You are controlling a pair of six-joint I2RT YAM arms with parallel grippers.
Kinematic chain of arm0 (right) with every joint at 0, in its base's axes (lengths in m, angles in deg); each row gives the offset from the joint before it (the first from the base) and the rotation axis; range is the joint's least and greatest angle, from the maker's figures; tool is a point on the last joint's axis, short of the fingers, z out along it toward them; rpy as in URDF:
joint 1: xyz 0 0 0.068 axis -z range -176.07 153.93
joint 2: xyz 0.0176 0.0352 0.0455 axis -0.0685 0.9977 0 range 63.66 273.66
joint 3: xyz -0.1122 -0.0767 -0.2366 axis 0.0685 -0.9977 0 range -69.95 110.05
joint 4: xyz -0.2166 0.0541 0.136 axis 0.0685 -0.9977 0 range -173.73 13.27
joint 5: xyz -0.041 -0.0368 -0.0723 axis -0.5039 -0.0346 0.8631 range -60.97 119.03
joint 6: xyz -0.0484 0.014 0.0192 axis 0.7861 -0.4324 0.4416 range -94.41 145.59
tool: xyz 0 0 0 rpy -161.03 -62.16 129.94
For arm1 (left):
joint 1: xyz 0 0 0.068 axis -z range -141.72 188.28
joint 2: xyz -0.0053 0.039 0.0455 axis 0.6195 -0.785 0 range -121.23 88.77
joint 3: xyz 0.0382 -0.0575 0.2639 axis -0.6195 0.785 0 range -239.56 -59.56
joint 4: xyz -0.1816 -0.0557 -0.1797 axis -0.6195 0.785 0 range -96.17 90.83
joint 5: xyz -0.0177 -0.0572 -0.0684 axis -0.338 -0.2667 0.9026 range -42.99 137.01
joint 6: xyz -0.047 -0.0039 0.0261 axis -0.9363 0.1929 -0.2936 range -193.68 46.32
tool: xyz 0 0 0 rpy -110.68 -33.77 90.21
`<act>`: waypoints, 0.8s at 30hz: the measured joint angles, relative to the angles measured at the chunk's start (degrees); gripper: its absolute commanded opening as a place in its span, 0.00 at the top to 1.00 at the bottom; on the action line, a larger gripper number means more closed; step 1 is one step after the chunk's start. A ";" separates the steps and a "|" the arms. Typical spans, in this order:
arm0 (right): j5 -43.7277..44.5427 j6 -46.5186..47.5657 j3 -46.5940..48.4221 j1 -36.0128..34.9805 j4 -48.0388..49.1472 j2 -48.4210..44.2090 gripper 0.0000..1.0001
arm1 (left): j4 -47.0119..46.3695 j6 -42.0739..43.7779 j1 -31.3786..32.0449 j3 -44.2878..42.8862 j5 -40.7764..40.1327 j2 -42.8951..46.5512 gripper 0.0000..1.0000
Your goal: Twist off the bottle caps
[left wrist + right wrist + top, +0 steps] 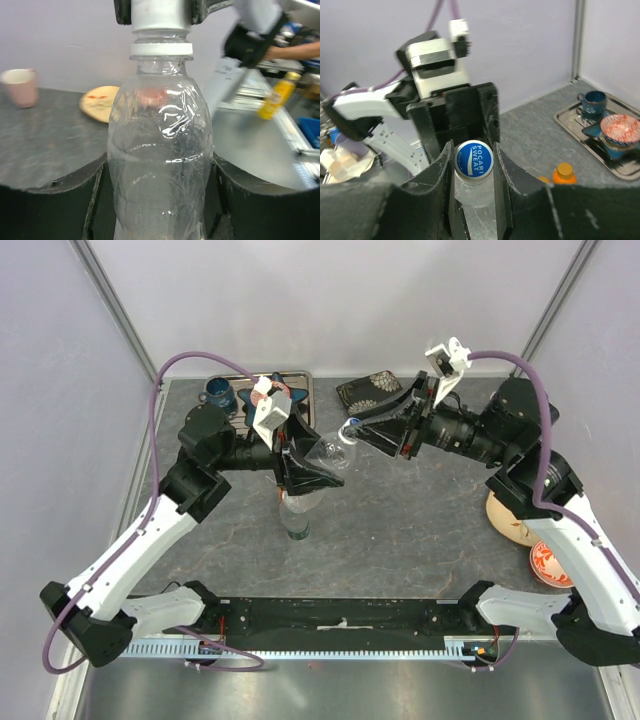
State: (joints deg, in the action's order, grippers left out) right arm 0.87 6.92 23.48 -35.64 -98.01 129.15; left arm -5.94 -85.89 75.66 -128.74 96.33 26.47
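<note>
Right gripper (352, 430): clamped on blue-and-white cap (473, 158)
Left gripper (312, 468): clamped around clear bottle (160, 150), held above table (420, 530)
Orange cap (564, 171): partly hidden behind right gripper's finger

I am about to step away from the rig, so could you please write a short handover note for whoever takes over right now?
Grip: the left pincer is shut on the clear bottle, held tilted above the table. The right pincer is shut on its blue-and-white cap.
Done: no cap is off; this one still sits on the neck.
Left: twist it off, then do the orange cap, also still on. A yellow bottle is also in view.
</note>
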 measured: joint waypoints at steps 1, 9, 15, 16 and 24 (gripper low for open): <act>-1.27 0.31 -0.33 -0.02 0.63 -0.59 1.00 | -2.03 -2.25 -0.48 0.00 3.15 -0.70 0.55; -11.91 0.79 -6.73 0.04 10.14 -5.49 1.00 | -24.09 -23.52 -1.40 0.37 23.61 -6.82 0.55; -20.55 -5.75 -10.43 0.11 21.97 -5.70 1.00 | -36.15 -31.76 -1.36 0.48 29.57 -8.31 0.54; -22.18 -7.80 -10.88 0.20 24.39 -5.40 1.00 | -38.14 -32.98 -1.36 0.48 30.45 -8.50 0.54; -27.39 -17.31 -14.27 0.61 37.90 -4.04 1.00 | -47.95 -38.14 -1.29 0.46 33.53 -10.45 0.54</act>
State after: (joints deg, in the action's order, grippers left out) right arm -26.52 -10.39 9.21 -35.03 -60.11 125.11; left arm -53.89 -124.03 74.38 -128.29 129.85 16.02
